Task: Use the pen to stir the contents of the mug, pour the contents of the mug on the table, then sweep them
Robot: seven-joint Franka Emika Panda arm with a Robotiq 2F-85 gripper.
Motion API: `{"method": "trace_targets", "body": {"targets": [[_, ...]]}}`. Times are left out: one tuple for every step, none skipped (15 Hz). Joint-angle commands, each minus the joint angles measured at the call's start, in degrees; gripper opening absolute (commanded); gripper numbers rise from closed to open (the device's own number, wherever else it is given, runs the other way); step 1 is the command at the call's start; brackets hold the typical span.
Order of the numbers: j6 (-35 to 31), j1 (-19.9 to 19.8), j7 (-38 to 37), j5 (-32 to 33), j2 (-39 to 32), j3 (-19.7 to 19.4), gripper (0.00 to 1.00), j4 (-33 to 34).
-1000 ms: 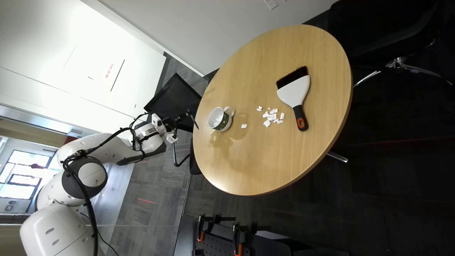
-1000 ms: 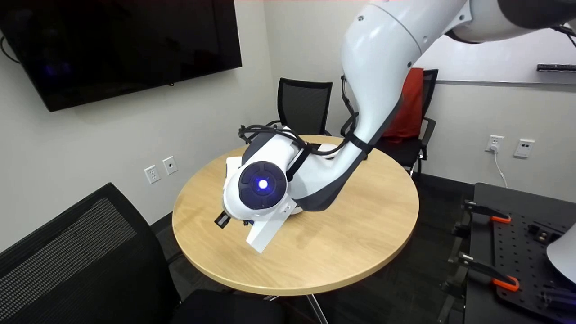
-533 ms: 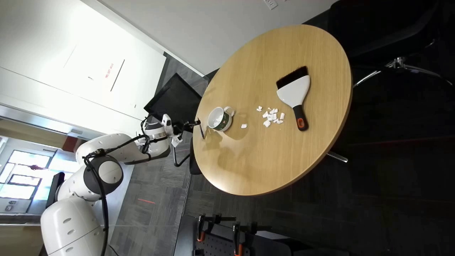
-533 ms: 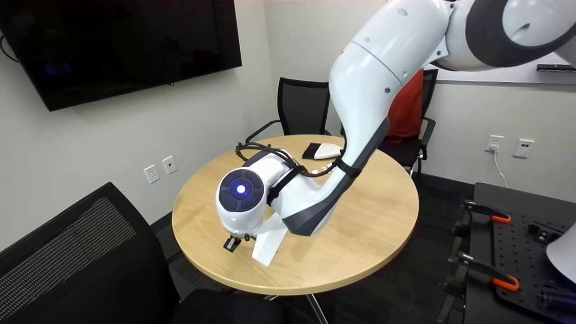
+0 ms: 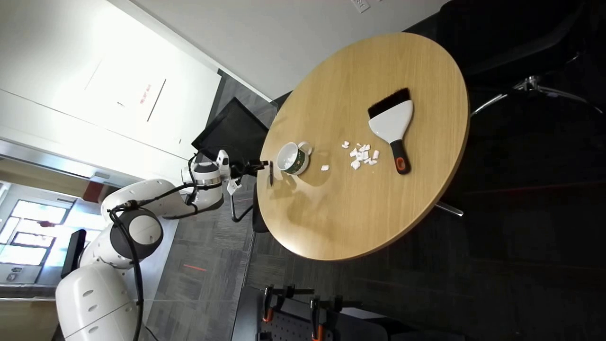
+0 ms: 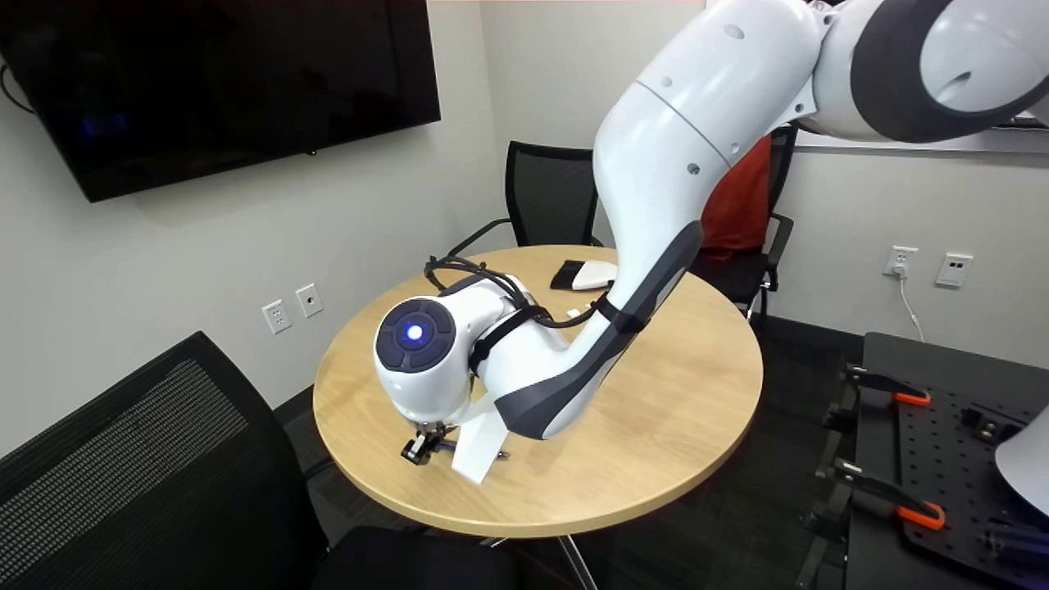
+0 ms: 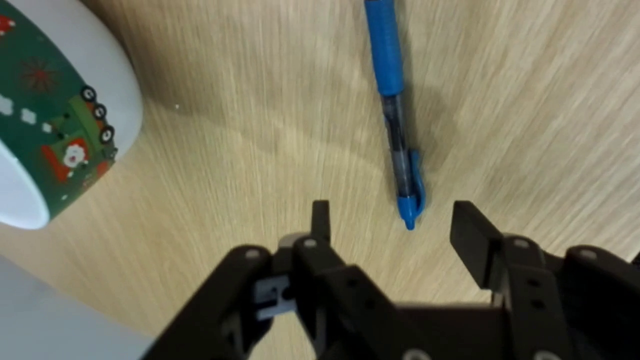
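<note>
While the wrist view shows a loose pen (image 7: 393, 117) — claw (image 7: 389, 218) parted — white bits (image 5: 365, 155) cluster in an exterior view.

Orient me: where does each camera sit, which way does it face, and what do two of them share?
An exterior view: higher than the round table, picture tilted sideways, looking down on mug and brush; arm at picture-left.
An exterior view: also higher, looking down across the table toward a far mesh chair; arm in from upper right.
Wrist view: mounted on the arm, looking down at pen and mug; open gripper at the bottom.
Both exterior views share table, brush and arm.
</note>
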State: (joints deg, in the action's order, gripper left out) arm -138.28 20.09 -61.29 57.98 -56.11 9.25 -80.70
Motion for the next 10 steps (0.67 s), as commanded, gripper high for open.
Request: {"method": "trace_targets", "body": {"targets": [[-1.5, 2.3, -0.4, -2.2, 3.6, -3.7, 0.95, -2.7], [-2.0, 2.6, -1.2, -2.0, 5.0, -4.5, 0.99, -4.0], [-3.3, 2.8, -2.3, -1.3, 6.5, -5.3, 1.00, -5.3], [-4.2, 3.0, -3.4, -1.0, 7.8, -6.0, 1.00, -6.3], [-5.7, 2.9, -4.8, -0.8, 9.6, -6.6, 1.00, -7.9], [-6.8, 2.8, -5.9, -0.8, 11.1, -7.1, 1.00, -9.3], [-7.9, 2.6, -7.4, -0.8, 12.8, -7.8, 1.00, -10.9], [-8.9, 2.1, -8.7, -1.3, 14.4, -8.1, 1.00, -12.4], [-9.4, 1.5, -10.4, -1.7, 16.2, -8.6, 1.00, -14.4], [-9.9, 1.1, -11.9, -2.0, 17.8, -9.0, 1.00, -16.1]]}}
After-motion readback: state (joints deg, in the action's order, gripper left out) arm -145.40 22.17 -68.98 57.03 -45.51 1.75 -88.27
